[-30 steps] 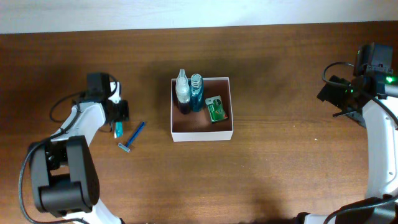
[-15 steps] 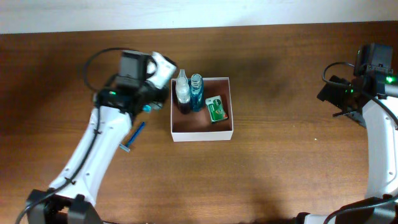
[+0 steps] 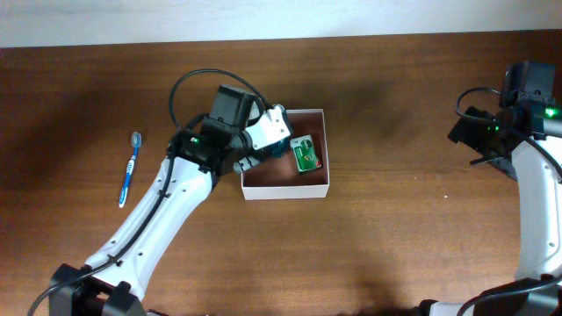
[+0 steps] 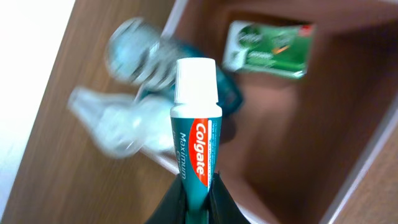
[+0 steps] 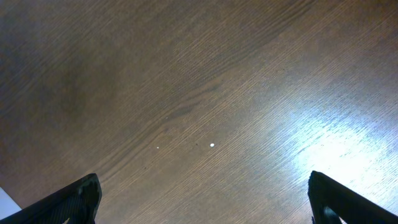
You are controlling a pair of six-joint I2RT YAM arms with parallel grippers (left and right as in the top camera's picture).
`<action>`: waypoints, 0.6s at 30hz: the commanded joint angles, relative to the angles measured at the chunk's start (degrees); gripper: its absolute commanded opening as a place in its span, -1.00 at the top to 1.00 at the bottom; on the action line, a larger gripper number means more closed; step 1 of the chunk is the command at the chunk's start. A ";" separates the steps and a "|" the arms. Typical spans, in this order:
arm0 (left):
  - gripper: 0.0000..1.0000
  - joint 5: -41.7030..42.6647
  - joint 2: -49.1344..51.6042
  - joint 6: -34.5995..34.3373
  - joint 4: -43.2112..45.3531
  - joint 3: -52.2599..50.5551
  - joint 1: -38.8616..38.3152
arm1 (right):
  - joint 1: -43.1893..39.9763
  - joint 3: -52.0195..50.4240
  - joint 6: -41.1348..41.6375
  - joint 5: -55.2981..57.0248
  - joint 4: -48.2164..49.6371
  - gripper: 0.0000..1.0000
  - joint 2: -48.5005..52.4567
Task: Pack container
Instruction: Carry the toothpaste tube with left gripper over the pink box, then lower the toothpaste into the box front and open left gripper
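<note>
My left gripper (image 4: 198, 200) is shut on the lower end of a teal Colgate toothpaste tube (image 4: 196, 134), white cap pointing away. It hangs over the left side of the container (image 3: 318, 184), a shallow white-walled box with a reddish-brown floor (image 4: 298, 137). Inside stand a blue bottle (image 4: 134, 59) and a clear bottle (image 4: 115, 124), blurred, with a green packet (image 4: 268, 48) lying beside them. My right gripper (image 5: 211, 202) is open over bare wood at the table's right edge.
A blue toothbrush (image 3: 130, 168) lies on the wooden table well left of the container. The left arm (image 3: 167, 206) stretches diagonally from the front left towards the box.
The left arm has swung right from the table's left side to above the container, carrying the toothpaste. The blue razor near the box no longer shows; a toothbrush lies farther left.
</note>
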 commanded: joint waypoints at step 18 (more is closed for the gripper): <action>-0.24 5.55 0.79 9.70 0.20 0.37 -7.13 | -0.22 0.28 0.33 0.70 0.00 -0.97 0.11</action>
